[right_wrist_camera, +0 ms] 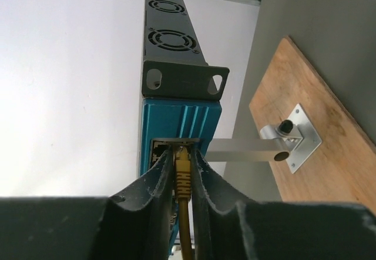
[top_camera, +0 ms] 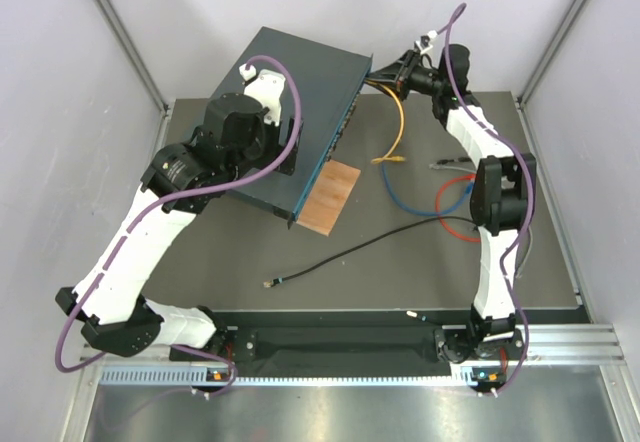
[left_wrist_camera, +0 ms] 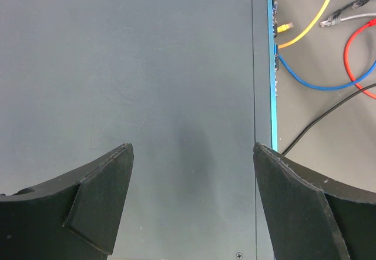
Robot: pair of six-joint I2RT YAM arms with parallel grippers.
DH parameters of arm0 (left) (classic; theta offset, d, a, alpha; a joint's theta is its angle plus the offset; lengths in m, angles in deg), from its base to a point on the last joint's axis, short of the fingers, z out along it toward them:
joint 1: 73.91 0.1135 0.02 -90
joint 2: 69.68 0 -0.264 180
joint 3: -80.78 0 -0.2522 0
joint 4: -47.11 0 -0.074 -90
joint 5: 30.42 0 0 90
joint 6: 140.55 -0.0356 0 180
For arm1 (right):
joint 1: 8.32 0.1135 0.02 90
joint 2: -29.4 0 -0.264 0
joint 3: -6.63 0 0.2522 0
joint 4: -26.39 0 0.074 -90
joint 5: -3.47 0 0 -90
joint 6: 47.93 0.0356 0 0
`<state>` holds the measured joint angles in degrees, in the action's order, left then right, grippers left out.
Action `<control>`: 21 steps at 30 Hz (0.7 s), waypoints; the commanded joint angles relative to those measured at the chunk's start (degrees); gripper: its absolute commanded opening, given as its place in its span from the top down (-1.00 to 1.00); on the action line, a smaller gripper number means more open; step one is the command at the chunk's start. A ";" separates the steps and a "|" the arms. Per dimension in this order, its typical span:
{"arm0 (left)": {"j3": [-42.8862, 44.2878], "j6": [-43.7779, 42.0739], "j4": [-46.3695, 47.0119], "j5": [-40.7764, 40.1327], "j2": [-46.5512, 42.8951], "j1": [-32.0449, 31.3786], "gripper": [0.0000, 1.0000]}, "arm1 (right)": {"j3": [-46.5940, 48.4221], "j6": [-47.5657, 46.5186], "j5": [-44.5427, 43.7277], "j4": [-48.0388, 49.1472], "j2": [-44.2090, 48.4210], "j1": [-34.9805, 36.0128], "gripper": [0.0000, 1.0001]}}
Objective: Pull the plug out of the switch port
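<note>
Status: plug not out yet. The yellow network plug (right_wrist_camera: 183, 169) on its yellow cable (top_camera: 398, 122) is seated in a socket of the flat dark blue-grey metal switch box (top_camera: 285, 92). The switch is at about 11 o'clock, held up well above the grey table (top_camera: 400, 282) on a stand, and the socket is at the 12 o'clock end of its port face.

Right gripper (right_wrist_camera: 183, 160): fingers narrowed onto both sides of the plug body, pinching it as far as the wrist view shows. Can't tell if the latch tab is pressed.

Left gripper (left_wrist_camera: 192, 151): fingers spread wide over the switch's top panel. It grips nothing and looks placed to hold the box down; contact isn't visible.

Done, by my read: approach and grasp. Left: release the latch, then draw the plug straight out toward 3–4 o'clock in the top view.

The brown wooden board (top_camera: 330, 194) lies well below the switch, as the base of its stand, at 7 o'clock of the plug, clear of the pull line.
</note>
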<state>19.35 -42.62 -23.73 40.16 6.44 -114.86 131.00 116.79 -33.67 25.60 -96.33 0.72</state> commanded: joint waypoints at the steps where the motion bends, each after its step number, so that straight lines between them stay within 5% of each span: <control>1: 0.04 -0.45 0.74 -1.06 -1.67 0.26 -0.75 | 0.49 3.24 -0.48 7.86 -0.30 1.95 0.71; 3: 0.04 -0.45 0.65 -1.15 -1.67 0.26 -0.75 | 0.05 4.03 -0.48 8.73 -0.30 2.03 1.00; 7: 0.13 -0.54 0.57 -1.23 -1.67 0.26 -0.75 | -0.04 4.12 -0.13 7.96 0.05 1.95 1.00; 12: 0.30 -0.80 0.56 -1.15 -1.32 0.26 -0.76 | 4.53 -8.88 -1.00 -7.34 2.24 1.25 1.00; 13: 0.30 -0.80 0.57 -1.15 -1.41 0.26 -0.76 | 3.66 -8.80 -0.66 -5.95 2.94 1.07 1.00; 17: 0.39 -1.07 0.74 -0.97 -1.23 0.26 -0.76 | -6.88 15.33 1.10 28.67 4.19 -0.95 1.00; 18: 0.39 -1.07 0.92 -0.88 -1.15 0.26 -0.76 | -6.98 17.11 1.54 29.04 4.09 -1.21 1.00; 19: 0.48 -1.15 0.92 -0.80 -1.15 0.26 -0.75 | -6.72 12.60 1.89 25.99 4.53 -1.56 1.00; 20: 0.65 -1.24 0.83 -0.71 -0.97 0.26 -0.76 | -4.11 6.38 2.07 8.91 6.10 -1.74 1.00; 21: 0.83 -1.24 0.83 -0.62 -0.97 0.26 -0.76 | -1.21 -10.13 0.50 -1.88 6.63 -1.74 1.00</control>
<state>19.35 -43.17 -23.73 40.00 6.44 -114.86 124.36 123.94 -34.00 35.83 -95.57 -0.30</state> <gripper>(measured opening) 0.878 0.058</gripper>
